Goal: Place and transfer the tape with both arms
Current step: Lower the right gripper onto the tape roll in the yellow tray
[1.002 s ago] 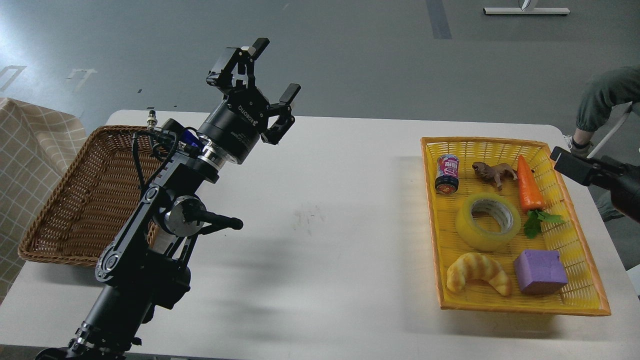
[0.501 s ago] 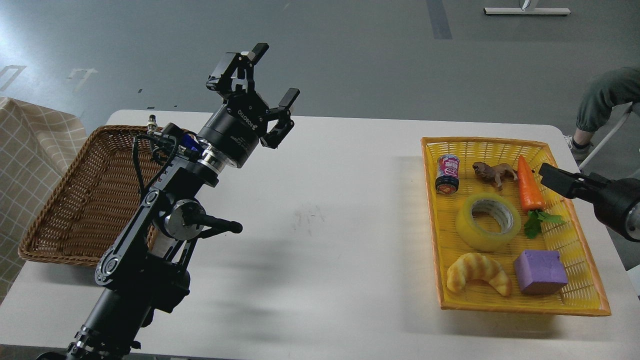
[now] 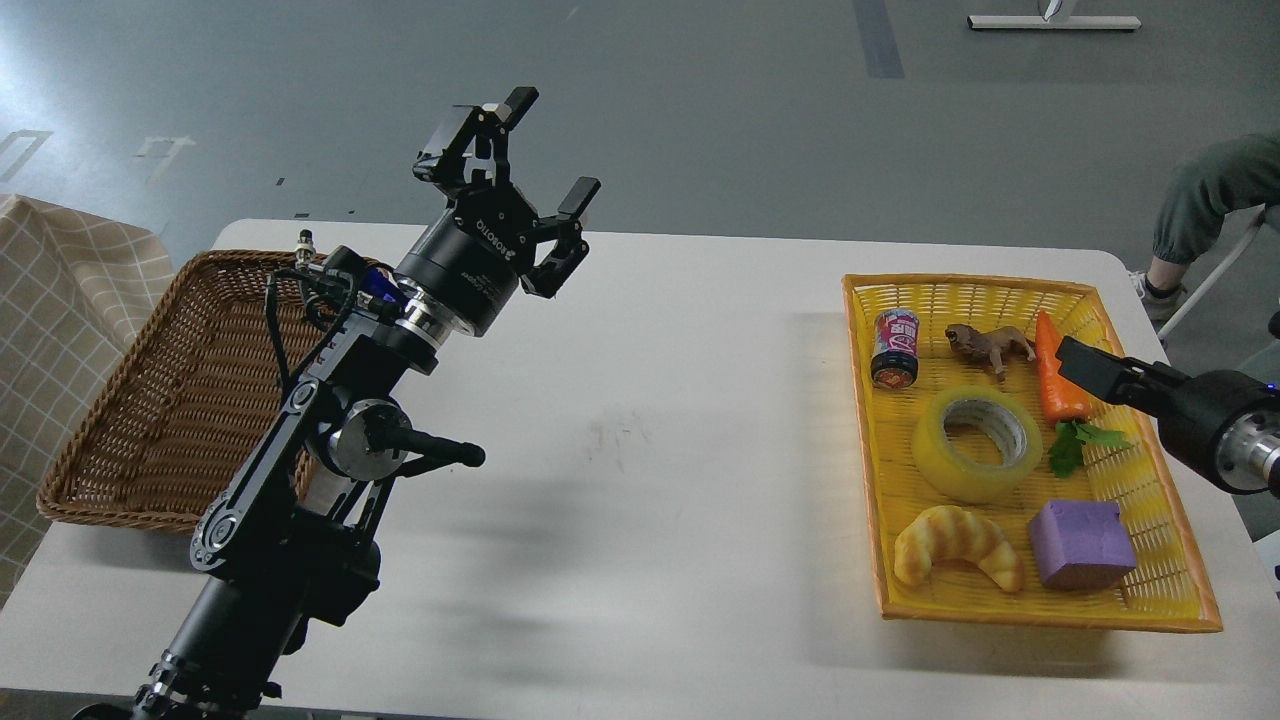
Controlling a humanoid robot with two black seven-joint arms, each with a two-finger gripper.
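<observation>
The tape (image 3: 975, 443), a wide translucent yellow roll with a pale core, lies flat in the middle of the yellow tray (image 3: 1170, 560) at the right of the table. My left gripper (image 3: 520, 165) is raised over the table's back left, open and empty, far from the tape. My right gripper (image 3: 1085, 368) comes in from the right edge and hovers over the tray's right side, beside the carrot and up-right of the tape. It is dark and seen end-on, so its fingers cannot be told apart.
In the tray also lie a small can (image 3: 894, 347), a toy lion (image 3: 990, 346), an orange carrot (image 3: 1055, 368), a croissant (image 3: 958, 545) and a purple block (image 3: 1082, 542). A brown wicker basket (image 3: 150, 390) stands at the left. A person's leg (image 3: 1200, 200) shows at far right.
My right gripper has moved left and slightly down, from outside the tray's right rim to over the tray near the carrot. My left arm has barely moved.
</observation>
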